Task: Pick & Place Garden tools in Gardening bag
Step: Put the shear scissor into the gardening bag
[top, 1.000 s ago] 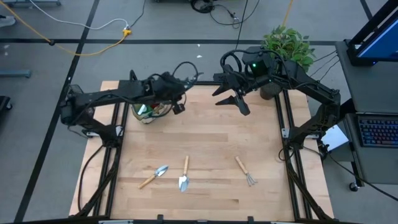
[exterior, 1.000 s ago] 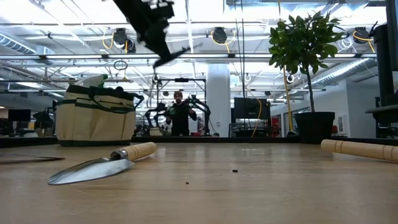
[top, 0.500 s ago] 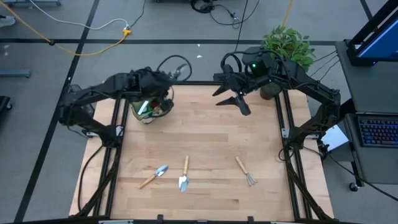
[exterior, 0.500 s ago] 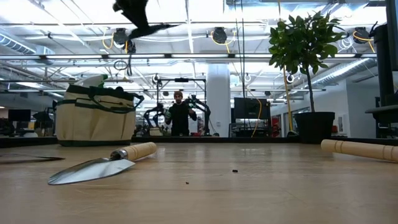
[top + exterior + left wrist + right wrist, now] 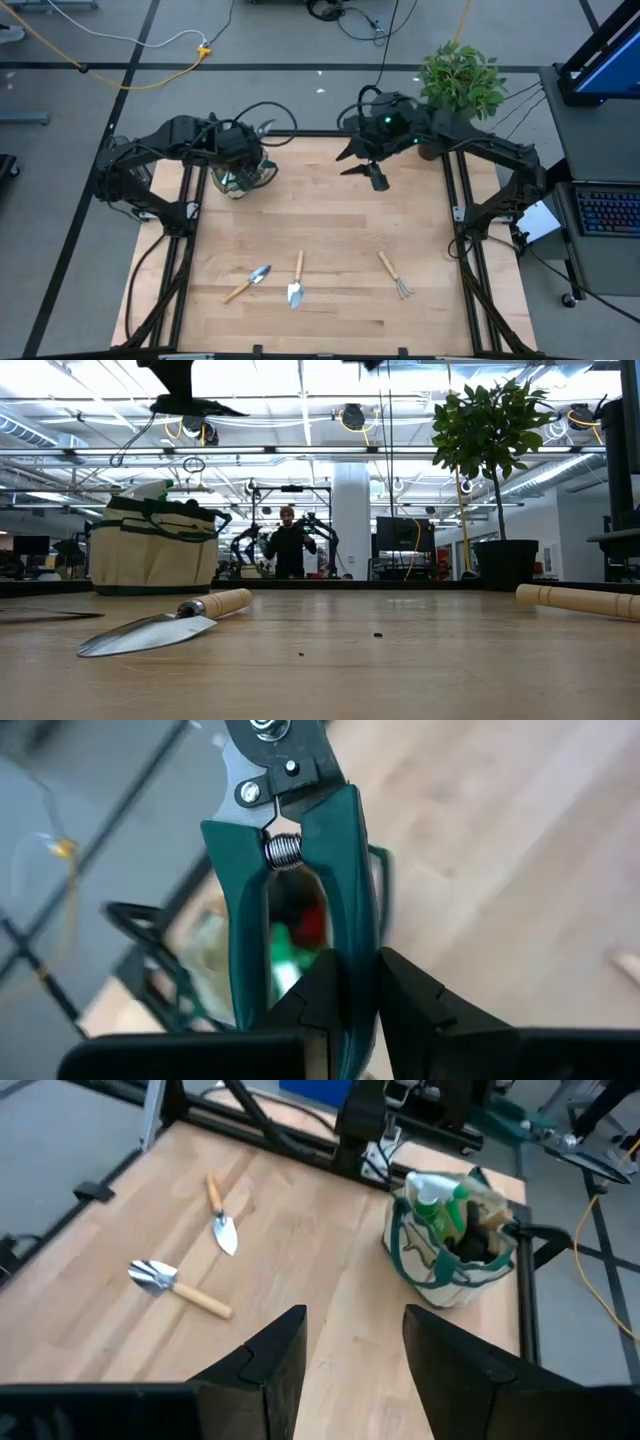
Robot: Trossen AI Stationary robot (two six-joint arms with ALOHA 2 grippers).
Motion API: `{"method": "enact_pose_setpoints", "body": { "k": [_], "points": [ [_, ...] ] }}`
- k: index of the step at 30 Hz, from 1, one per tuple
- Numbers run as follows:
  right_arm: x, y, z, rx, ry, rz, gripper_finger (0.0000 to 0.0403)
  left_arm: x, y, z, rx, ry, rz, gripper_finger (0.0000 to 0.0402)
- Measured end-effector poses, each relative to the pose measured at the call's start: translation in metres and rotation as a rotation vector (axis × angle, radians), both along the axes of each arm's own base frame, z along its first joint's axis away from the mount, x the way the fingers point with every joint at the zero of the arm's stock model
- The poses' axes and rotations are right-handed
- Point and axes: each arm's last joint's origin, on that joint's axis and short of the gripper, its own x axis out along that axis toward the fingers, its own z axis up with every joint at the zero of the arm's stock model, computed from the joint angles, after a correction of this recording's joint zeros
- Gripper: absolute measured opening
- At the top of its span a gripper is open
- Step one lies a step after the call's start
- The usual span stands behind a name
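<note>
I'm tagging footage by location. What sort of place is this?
Probably a robotics lab in an open industrial hall: exposed ceiling trusses and round lamps, another robot rig with a person behind it, loose cables on the grey floor around the framed wooden table.

High cam stares straight down at the whole worktop (image 5: 330, 215); low cam sits at surface level. Both catch the gardening bag (image 5: 243, 177), as do the close-in wrist cams.

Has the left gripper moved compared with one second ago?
Yes. In the high view the left gripper, shut on the pruning shears, has drawn back toward the left, from beside the gardening bag to above it.
</note>
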Motion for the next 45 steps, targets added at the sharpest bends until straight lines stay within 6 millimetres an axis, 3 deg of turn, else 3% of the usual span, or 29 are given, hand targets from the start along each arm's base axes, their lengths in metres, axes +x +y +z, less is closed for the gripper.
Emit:
{"method": "enact_pose_setpoints", "body": {
  "k": [9,15,26,41,45],
  "points": [
    [0.023,-0.002,-0.067,-0.011,-0.026,0.017,0.016,0.0,-0.004,0.002,-0.104,-0.045,0.002,0.0047],
    [0.029,0.003,-0.092,-0.016,-0.055,0.036,0.016,0.002,-0.004,0.001,-0.173,-0.068,0.039,0.0047],
    [0.03,0.009,-0.104,-0.003,-0.05,0.048,0.016,0.033,-0.001,-0.021,-0.289,0.013,0.036,0.0047],
    [0.031,0.008,-0.105,-0.07,-0.072,0.075,0.016,0.076,0.004,-0.001,-0.3,-0.062,-0.042,0.0047],
    [0.033,0.005,-0.102,-0.151,-0.097,-0.01,0.016,0.077,0.003,-0.001,-0.362,-0.072,-0.05,0.0047]
  ]
}}
